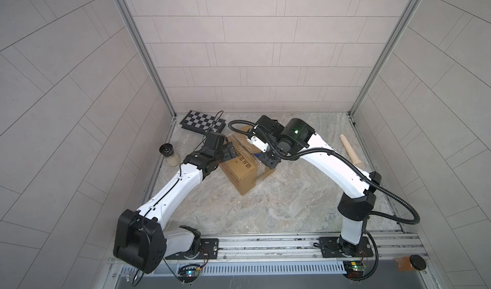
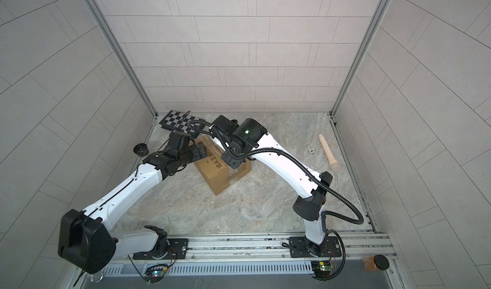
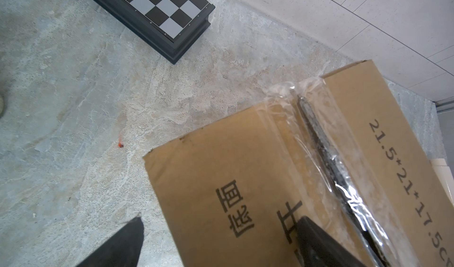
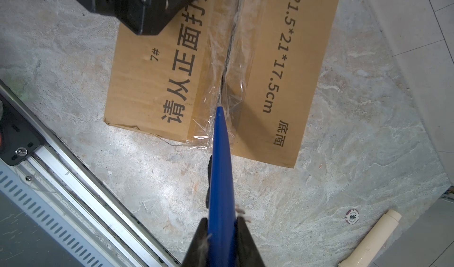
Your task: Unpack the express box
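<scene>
Both top views: a brown cardboard box (image 1: 240, 168) (image 2: 212, 172) stands at mid-frame on the marbled counter (image 1: 292, 200), one corner turned toward the bottom of the frame. Its two top flaps are joined by clear tape (image 4: 229, 64), which is wrinkled along the dark seam.

Right wrist view: black print on the box (image 4: 147, 81) reads "21.5*21*17.5cm", "7#", "底面" and "请从正面打", the rest being covered. The right pincer (image 4: 221, 220) is pinching a blue pointed tool (image 4: 221, 167), whose tip meets the taped seam near the box edge. A chip (image 4: 352, 216) marked "500" lies at lower right, near a cream rod (image 4: 368, 243).

Left wrist view: the left pincer (image 3: 221, 219) is spread wide, with one finger over the box top and the other over the counter beside it. A black-and-white checkered board (image 3: 159, 5) lies at the top of the frame, apart from the box.
</scene>
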Motion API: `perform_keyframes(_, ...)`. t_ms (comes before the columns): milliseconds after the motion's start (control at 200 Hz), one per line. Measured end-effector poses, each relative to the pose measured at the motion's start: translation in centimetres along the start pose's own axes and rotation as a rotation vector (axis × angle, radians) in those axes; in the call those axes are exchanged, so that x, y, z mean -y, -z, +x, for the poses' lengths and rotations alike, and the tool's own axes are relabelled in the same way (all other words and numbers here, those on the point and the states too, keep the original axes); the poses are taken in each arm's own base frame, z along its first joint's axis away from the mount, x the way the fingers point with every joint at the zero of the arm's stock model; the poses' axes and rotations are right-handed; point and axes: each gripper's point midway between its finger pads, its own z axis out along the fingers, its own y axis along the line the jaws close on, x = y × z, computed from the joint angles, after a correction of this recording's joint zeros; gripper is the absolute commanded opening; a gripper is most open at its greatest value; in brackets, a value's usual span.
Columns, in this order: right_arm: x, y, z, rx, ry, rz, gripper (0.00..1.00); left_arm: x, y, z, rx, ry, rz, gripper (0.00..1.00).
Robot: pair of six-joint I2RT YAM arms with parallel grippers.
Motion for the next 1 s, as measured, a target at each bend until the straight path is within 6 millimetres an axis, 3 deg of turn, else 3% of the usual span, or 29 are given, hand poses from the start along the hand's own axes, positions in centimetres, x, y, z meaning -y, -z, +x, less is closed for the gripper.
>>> perform_keyframes(215,-0.3,-0.2,-0.2,-0.006,-0.004,-0.015,0.00,0.0,-0.1,0.0,0.004,0.006,0.003,1.00)
perform_keyframes(491,-0.6,-2.0,-0.8,-0.058,-0.029,-0.016,0.00,-0.1,-0.4,0.2,0.008,0.025,0.008,0.99)
perform_keyframes(1001,-0.3,-0.9,0.2,-0.022,-0.035,-0.009,0.00,-0.2,-1.0,0.3,0.024,0.057,0.006,0.99)
